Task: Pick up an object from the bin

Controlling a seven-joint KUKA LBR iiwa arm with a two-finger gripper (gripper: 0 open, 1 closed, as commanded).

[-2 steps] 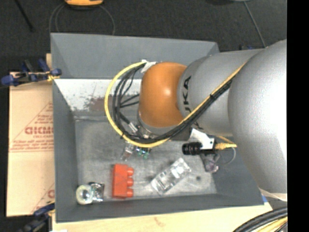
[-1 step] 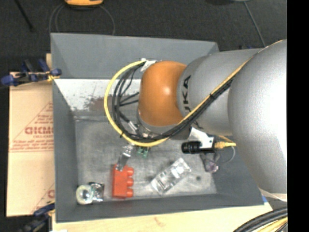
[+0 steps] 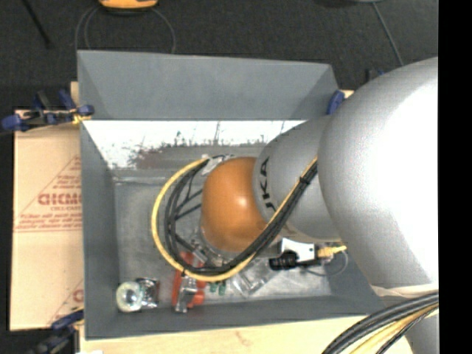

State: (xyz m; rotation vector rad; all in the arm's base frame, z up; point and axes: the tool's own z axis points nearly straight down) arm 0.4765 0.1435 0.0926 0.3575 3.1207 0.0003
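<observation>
A red and silver thing (image 3: 186, 292) lies by the bin's front wall, left of the middle. Small green bits (image 3: 216, 289) lie just to its right. A clear plastic piece (image 3: 249, 282) lies further right on the floor. A round, shiny, clear thing with a silver body (image 3: 133, 295) rests in the front left corner. A black and white thing with a yellow tip (image 3: 295, 259) lies toward the front right.
The arm comes in from the right, and its orange cover with looped black and yellow cables hangs over the middle of the bin and hides the floor below. The bin's back left floor is bare grey metal.
</observation>
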